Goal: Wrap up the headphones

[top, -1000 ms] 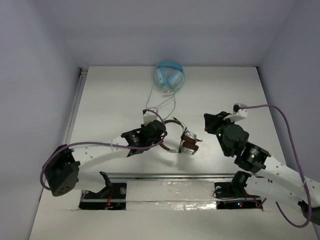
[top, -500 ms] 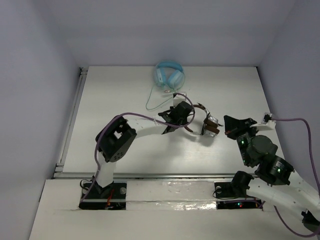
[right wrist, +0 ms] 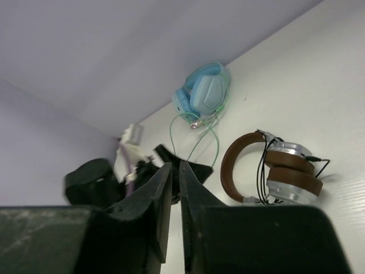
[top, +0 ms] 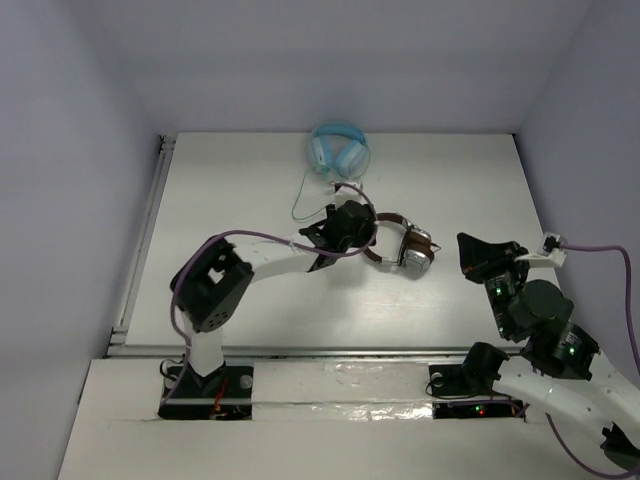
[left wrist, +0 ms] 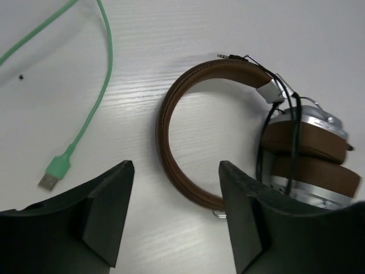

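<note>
While flat — the headphones [left wrist: 163, 134], dark cable [left wrist: 296, 123] across silver earcups [left wrist: 319, 117].

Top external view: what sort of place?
Probably a lab robot cell: white table boxed by plain walls, left arm and right arm bolted on, brown headphones and light blue headphones as props.

You have soft, even overhead light: the white wood-grain table [top: 220, 200] reads bright, shadows faint. Mild glare on the silver metal earcups [left wrist: 312, 116]; the right wrist view's near foreground is blurred.
</note>
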Controlling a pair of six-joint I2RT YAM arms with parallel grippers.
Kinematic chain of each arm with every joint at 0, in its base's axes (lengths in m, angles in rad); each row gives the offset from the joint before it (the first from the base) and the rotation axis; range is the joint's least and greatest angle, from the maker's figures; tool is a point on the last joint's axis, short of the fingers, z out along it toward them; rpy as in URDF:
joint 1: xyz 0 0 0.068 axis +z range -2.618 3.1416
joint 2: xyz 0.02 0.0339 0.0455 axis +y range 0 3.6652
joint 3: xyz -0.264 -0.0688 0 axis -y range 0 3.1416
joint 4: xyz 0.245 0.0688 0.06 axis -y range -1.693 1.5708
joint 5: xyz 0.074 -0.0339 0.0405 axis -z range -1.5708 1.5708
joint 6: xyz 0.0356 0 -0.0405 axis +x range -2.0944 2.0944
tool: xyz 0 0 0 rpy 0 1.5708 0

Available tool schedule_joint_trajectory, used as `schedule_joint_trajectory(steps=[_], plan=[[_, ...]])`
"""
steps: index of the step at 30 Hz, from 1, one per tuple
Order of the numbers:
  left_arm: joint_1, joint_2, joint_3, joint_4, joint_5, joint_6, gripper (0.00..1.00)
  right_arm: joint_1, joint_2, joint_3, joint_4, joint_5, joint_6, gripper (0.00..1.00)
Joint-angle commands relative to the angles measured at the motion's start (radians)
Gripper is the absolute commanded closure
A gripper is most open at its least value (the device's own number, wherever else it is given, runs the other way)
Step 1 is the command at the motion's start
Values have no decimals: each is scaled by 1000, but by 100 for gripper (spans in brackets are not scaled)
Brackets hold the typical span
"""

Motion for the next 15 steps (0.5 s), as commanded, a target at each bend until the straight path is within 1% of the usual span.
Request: schedule_joint_trajectory(steps=[1,3,4,5,6,7,8,9,10,11,12,13,14,15], plan=[[-3,-256,-90,141,-10,36,41,-6,-30,32,54,16,-37,84],[-3,-347,-156,176,-21,56,35,-6,-52,33,81,-2,-62,78],[-3,-436,-174,184,-21,61,33,-6,-60,40,98,-4,-76,76],[-3,-476,-193,191,-20,70,32,-6,-64,46,105,-7,-85,70],[-3,-519,-220,193,-15,75,27,-6,-64,64,109,-18,-91,66],[-3,-594,-234,191,-10,79,26,-6,-60,76,117,-24,-105,62],[-3,-628,-248,178,-4,79,25,-6,-45,90,117,-30,-113,54],[-3,-665,-278,173,6,79,23,-6,-34,122,117,-42,-123,50],[-3,-741,-295,171,17,81,23,-6,-22,139,109,-41,-145,46],[-3,-821,-335,167,32,82,23,-6,0,180,94,-32,-166,37],[-3,-822,-357,162,34,82,23,-6,11,181,94,-27,-166,33],[-3,-904,-374,158,34,78,22,-6,18,216,86,-21,-192,27],[-3,-945,-392,149,42,76,21,-6,23,233,83,-15,-203,15],[-3,-987,-413,136,43,78,20,-6,29,247,79,-9,-211,9]])
